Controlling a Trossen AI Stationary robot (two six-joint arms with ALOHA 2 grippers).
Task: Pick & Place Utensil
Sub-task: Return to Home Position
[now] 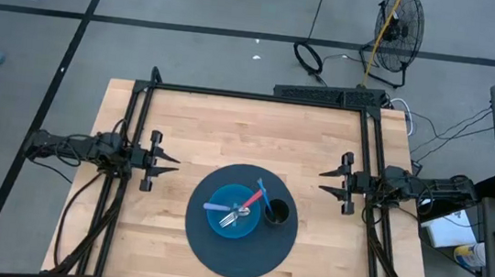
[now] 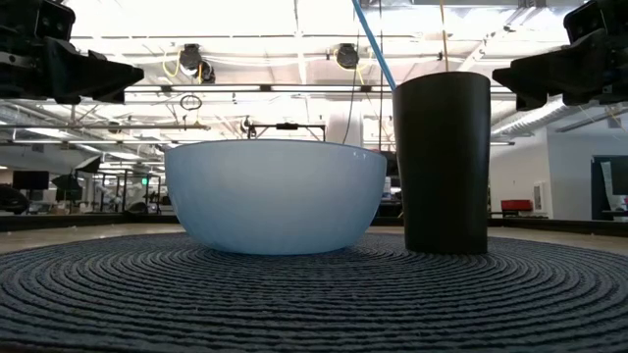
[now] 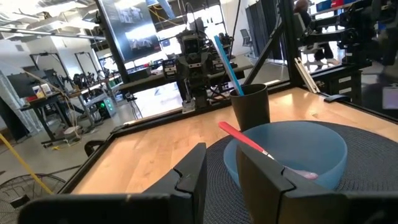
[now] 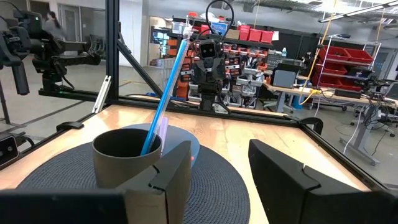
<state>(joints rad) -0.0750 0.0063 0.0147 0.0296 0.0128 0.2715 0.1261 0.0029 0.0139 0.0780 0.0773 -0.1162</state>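
Note:
A round dark woven placemat (image 1: 239, 248) lies at the middle of the wooden table. On it stand a light blue bowl (image 1: 233, 213) and, to its right, a black cup (image 1: 275, 212). Lying in the bowl are a red-handled fork and a purple-handled spoon. A blue-handled utensil (image 4: 165, 99) stands slanted in the cup, leaning on its rim. My left gripper (image 1: 171, 162) hovers open at the table's left side, level and pointing toward the mat. My right gripper (image 1: 326, 182) mirrors it, open, at the right side. Neither holds anything.
Bare wood surrounds the mat on all sides. A black frame (image 1: 257, 95) runs along the table's far edge and down both sides beside the arms. A floor fan (image 1: 397, 30) and cables lie beyond the far edge.

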